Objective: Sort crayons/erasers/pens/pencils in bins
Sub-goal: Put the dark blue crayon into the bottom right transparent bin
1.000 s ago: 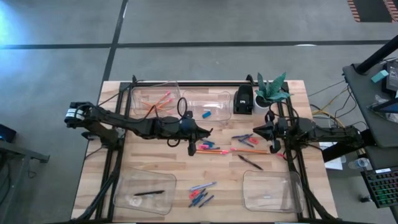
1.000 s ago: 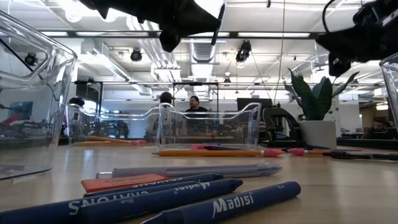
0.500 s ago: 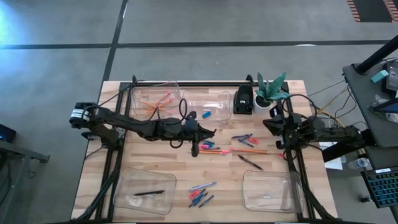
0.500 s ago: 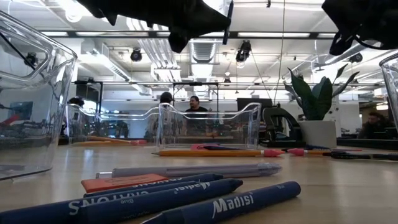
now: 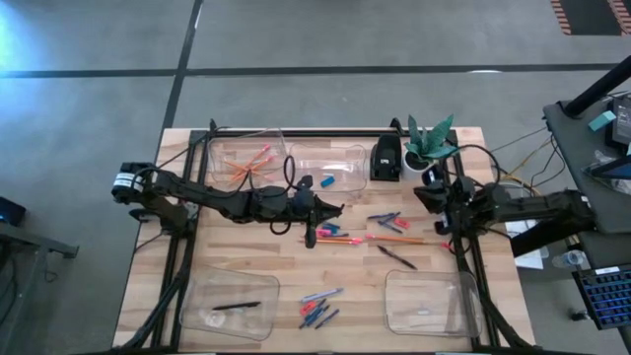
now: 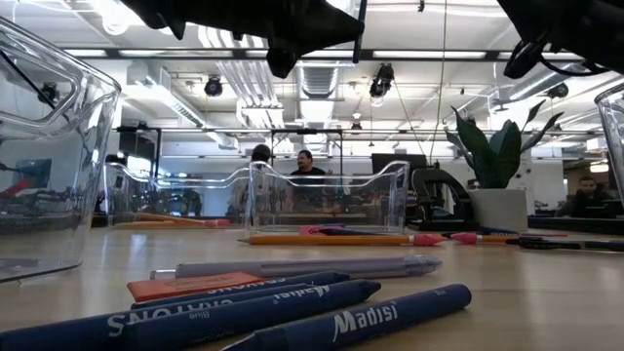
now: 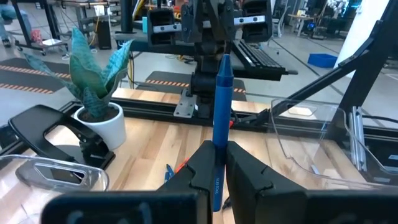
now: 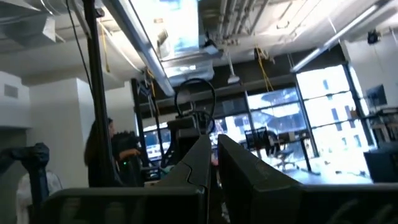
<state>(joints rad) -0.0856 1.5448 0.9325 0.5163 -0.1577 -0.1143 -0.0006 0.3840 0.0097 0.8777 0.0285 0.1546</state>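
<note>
My left gripper (image 5: 333, 210) hangs level over the middle of the table, shut on a blue crayon (image 7: 222, 93) that stands up out of its fingers. My right gripper (image 5: 427, 194) is shut on nothing and tipped upward at the table's right edge. Orange pencils (image 5: 394, 239), a black pen (image 5: 396, 257) and more crayons (image 5: 320, 311) lie flat on the wood. Four clear bins stand at the corners: far left (image 5: 246, 156) with pencils, far middle (image 5: 328, 170) with a blue eraser, near left (image 5: 230, 306) with a pen, near right (image 5: 426, 304). My left gripper pinches the crayon's lower part (image 7: 217, 163) between its two fingers. The fingers come level from the table's left and lie across the stick. The crayon stands nearly upright, its long upper part above the fingers, lifted clear of the table.
A small black box (image 5: 385, 158) and a potted plant (image 5: 429, 146) stand at the far right. Crayons and a grey pen (image 6: 302, 265) lie close to the near edge. People sit in the room beyond the table.
My right gripper has risen and tipped its fingers upward at the table's right edge, staying shut. My left gripper has turned a little, and the crayon in it has gone from slanted to nearly upright.
</note>
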